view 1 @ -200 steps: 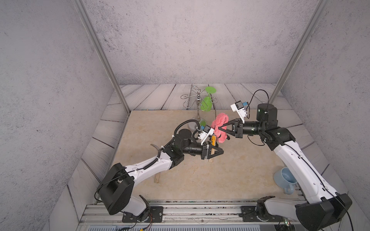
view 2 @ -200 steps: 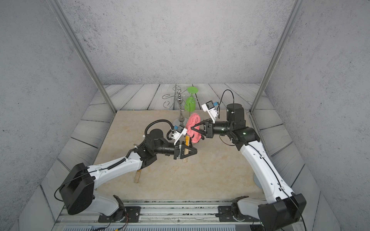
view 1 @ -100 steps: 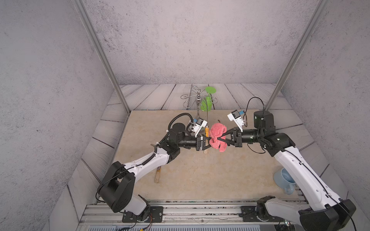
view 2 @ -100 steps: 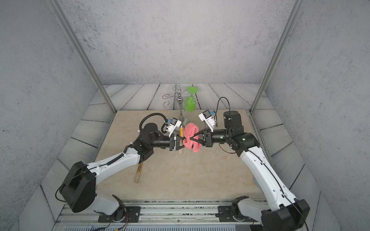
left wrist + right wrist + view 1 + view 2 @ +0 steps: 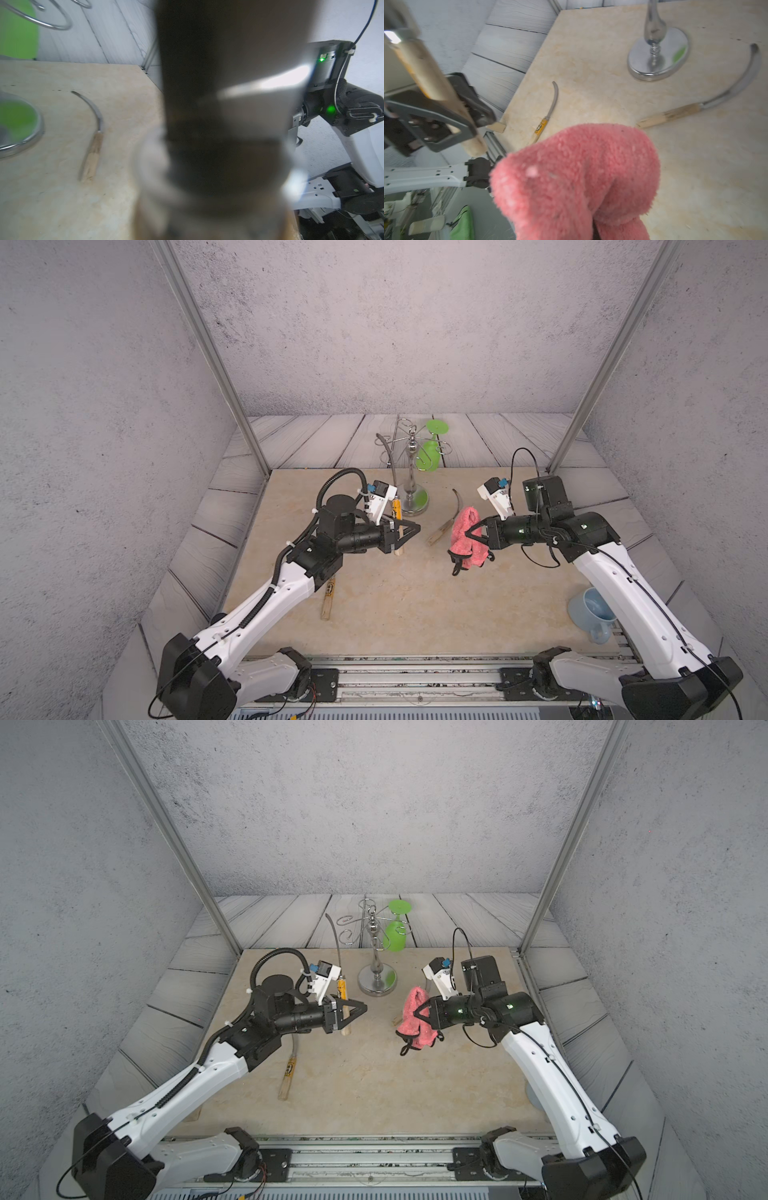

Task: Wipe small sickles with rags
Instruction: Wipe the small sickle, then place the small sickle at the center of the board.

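The sickle in hand (image 5: 397, 509) stands nearly upright in my left end effector (image 5: 413, 527). The end effector is pinched tight on its pale wooden handle below the yellow-black band, and the thin blade rises above it. Facing it across a clear gap, my right end effector (image 5: 468, 536) is clamped on the pink rag (image 5: 460, 526). The rag hangs bunched over its tips, with the black strap (image 5: 455, 566) dangling beneath. A plain-handled sickle (image 5: 441, 532) lies flat on the bench (image 5: 415, 614) just beyond the rag, toward the chrome stand (image 5: 411, 489), where a green goblet (image 5: 430, 454) hangs upside down. A third sickle (image 5: 327, 601) lies behind the left end effector, partly under that arm. A light-blue mug (image 5: 590, 610) sits well behind the right end effector.
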`<state>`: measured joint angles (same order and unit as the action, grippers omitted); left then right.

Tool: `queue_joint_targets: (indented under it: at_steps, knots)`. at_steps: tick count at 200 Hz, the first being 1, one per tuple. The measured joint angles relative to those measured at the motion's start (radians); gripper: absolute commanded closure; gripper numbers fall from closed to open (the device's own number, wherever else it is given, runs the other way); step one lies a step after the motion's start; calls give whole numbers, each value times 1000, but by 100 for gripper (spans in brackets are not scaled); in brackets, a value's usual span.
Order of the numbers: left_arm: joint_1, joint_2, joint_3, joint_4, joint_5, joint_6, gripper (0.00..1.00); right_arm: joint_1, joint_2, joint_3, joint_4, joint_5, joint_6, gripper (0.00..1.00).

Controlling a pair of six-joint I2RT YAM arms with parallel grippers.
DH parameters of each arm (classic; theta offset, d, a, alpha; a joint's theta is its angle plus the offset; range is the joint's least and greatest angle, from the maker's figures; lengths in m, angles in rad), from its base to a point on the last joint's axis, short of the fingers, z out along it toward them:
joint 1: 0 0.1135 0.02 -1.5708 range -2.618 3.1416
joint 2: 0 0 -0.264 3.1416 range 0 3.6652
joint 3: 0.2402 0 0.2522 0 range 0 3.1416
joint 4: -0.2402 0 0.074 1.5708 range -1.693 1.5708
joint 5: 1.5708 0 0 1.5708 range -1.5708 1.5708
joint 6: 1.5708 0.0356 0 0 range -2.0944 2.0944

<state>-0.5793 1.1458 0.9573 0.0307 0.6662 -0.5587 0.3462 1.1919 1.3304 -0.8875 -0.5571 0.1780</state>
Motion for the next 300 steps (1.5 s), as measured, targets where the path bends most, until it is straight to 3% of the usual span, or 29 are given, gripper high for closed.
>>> queue_joint_targets:
  at_steps: [59, 114, 181, 300]
  knots:
    - [102, 5, -154, -177, -127, 2, 100, 0, 43, -14, -74, 208, 1, 90]
    - [121, 220, -140, -209, -200, 19, 100, -2, 90, -90, -81, 292, 0, 89]
    - [137, 583, 77, -224, -230, 41, 100, -2, 90, -100, -59, 298, -15, 87]
    - [148, 889, 421, -364, -298, 92, 100, -2, 90, -104, -46, 294, -18, 86]
